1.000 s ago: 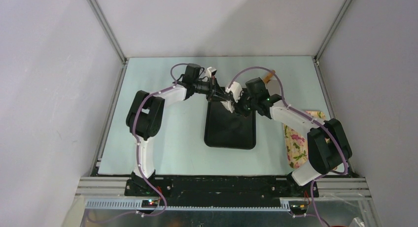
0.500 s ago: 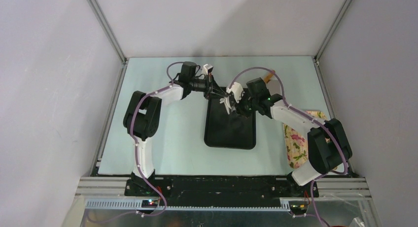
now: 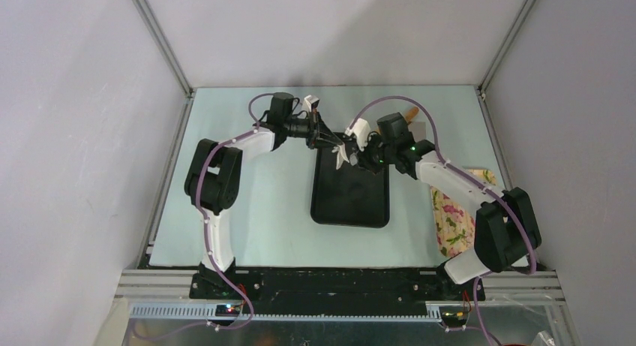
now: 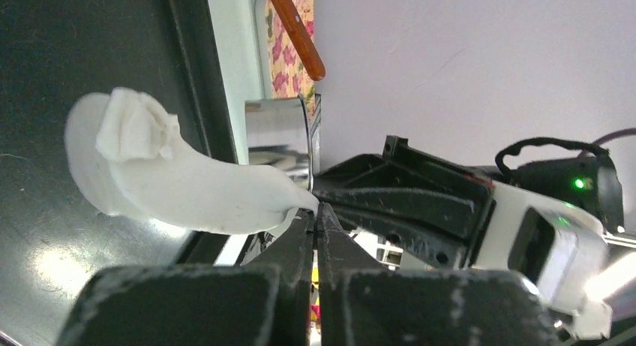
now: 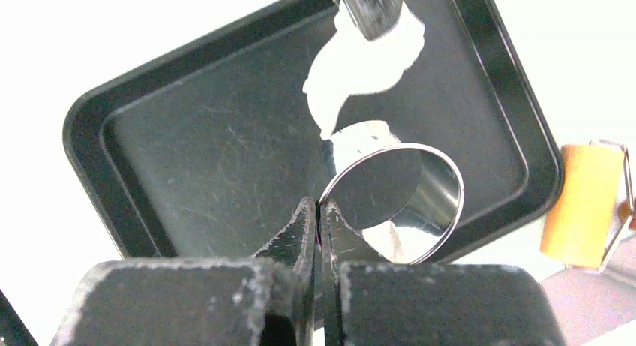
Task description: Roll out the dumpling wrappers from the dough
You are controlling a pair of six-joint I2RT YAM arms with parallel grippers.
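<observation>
The dough [image 4: 165, 181] is a stretched white strip hanging over the black tray [image 3: 350, 200]. My left gripper [image 4: 316, 206] is shut on the strip's thin end. In the right wrist view the dough [image 5: 360, 64] runs from the back of the round steel cup [image 5: 397, 192] up to the left gripper at the top edge. My right gripper [image 5: 319, 206] is shut on the cup's rim and holds the cup tilted above the tray [image 5: 187, 166]. In the top view both grippers meet at the tray's far end, left [image 3: 334, 141] and right [image 3: 353, 154], with the dough [image 3: 343, 152] between them.
A brown wooden rolling pin [image 3: 409, 117] lies behind the right wrist and also shows in the left wrist view [image 4: 296, 31]. A floral cloth [image 3: 452, 215] lies right of the tray. The table is pale green with grey walls close around it.
Both grippers have risen a little. The left arm has drawn back to the left, and the dough is stretched between it and the cup.
</observation>
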